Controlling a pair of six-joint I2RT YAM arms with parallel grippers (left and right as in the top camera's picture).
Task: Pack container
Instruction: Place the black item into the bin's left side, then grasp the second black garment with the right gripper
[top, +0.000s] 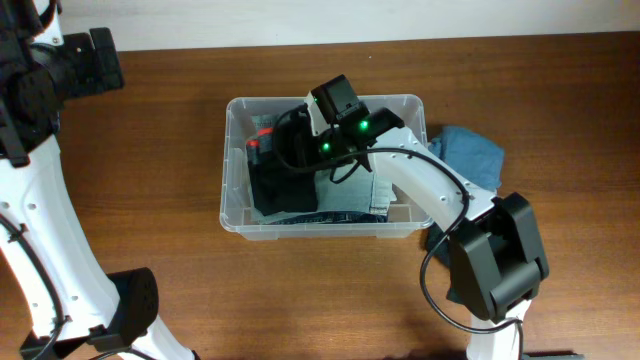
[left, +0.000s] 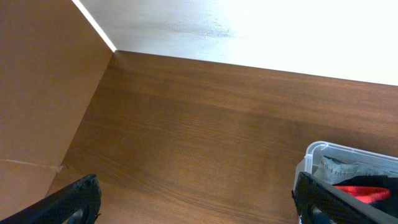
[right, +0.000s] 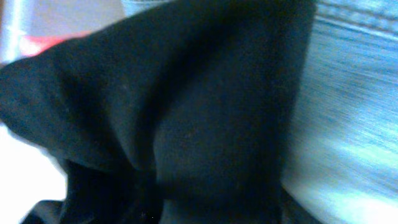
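Surface: brown wooden table (top: 150, 170) with a pale wall along the top of the frame.
Container: clear plastic container (top: 232, 222) at the centre of the overhead view, its long axis running left to right across the frame.
Contents: black cloth (top: 275, 190) fills the left half. Folded denim (top: 365, 198) lies on the right half, and a red item (top: 262, 135) shows at the upper left corner.
Right arm: right arm (top: 430, 185) reaches from the lower right of the frame up and left over the rim, with its wrist above the middle of the container.
Right gripper: just above the contents, letting go of the black cloth. The wrist view shows only black cloth and denim pressed close, and the fingers are coming apart.
Left gripper: left gripper (left: 196, 196) sits in the upper left of the overhead frame, well apart from the container. Its fingers are spread wide with nothing between them.
Outside the container: a blue cloth (top: 475, 155) lies on the table just beside the right short wall.
Key relation: the blue cloth lies to the right of the container, on the right arm's side and far from the left gripper, so the right arm is probably the one to fetch it.
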